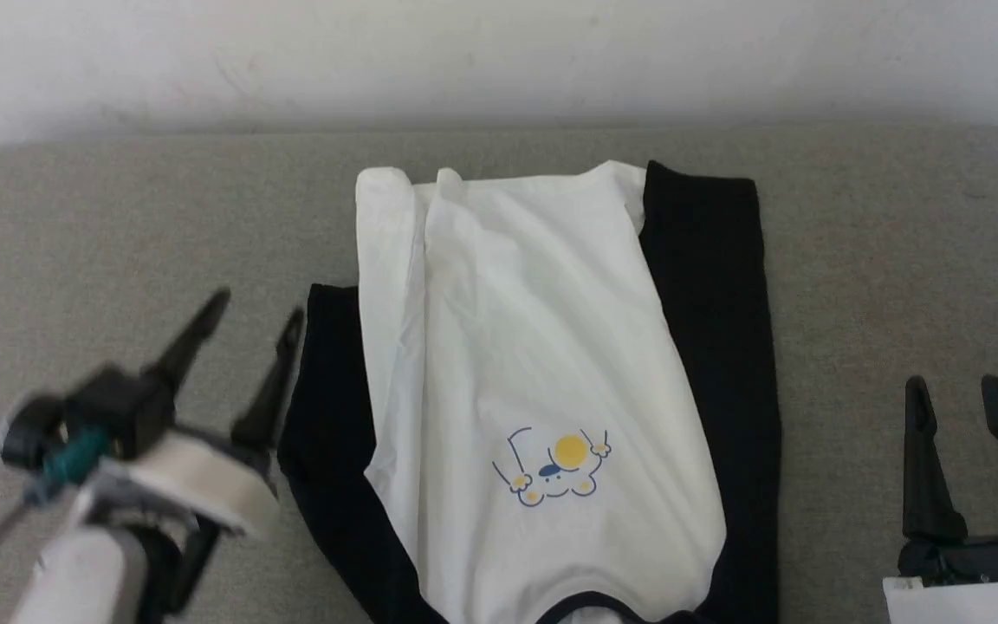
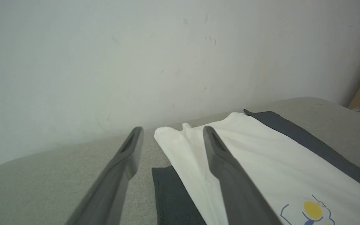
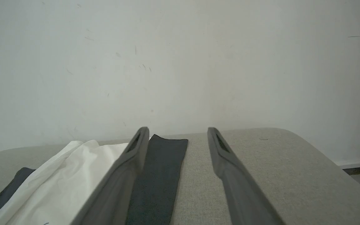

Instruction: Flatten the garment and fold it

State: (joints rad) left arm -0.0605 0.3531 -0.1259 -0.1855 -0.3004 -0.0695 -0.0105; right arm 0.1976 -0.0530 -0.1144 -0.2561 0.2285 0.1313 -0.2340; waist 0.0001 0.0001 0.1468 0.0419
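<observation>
White cotton dominates the middle of the grey fabric-covered counter [image 1: 118, 225]: the soft white T-shirt [image 1: 542, 364] with black raglan sleeves lies spread out, hem at 12 o'clock, black neckband at 6 o'clock, and the small blue-and-yellow cartoon print [image 1: 555, 468] faces up. The side folds are not done yet, so folding in the sleeves and sides probably comes next.

The main risk sits along the 10 to 11 o'clock edge, where the white cloth is doubled into a loose ridge. A pinch there could take only the top layer and peel the fold open. The black sleeve bulging out at 8 o'clock could drag on the rough counter and skew the shirt (jersey like this slides readily over itself).

The left end effector [image 1: 256, 308], at 9 o'clock just beside that sleeve, has its dark fingers spread wide and grips nothing. The right end effector [image 1: 953, 386], at 4 o'clock over bare counter, is equally agape and empty.
</observation>
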